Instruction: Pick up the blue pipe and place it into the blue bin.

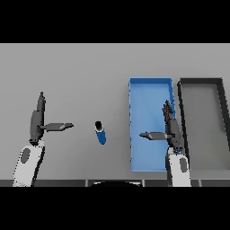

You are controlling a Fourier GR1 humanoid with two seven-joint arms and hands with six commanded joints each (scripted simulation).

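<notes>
A short blue pipe [101,133] with a dark end stands upright on the grey table, between my two hands. The blue bin [150,85] stands to its right, and nothing shows inside it. My left hand [37,120] is at the left, fingers straight and pointing away from me, thumb stretched toward the pipe with a gap between them. My right hand [172,129] hovers over the right part of the blue bin, fingers straight, thumb pointing left. Neither hand holds anything.
A dark grey bin [201,81] stands right beside the blue bin at the far right. Bare table spreads behind and to the left of the pipe.
</notes>
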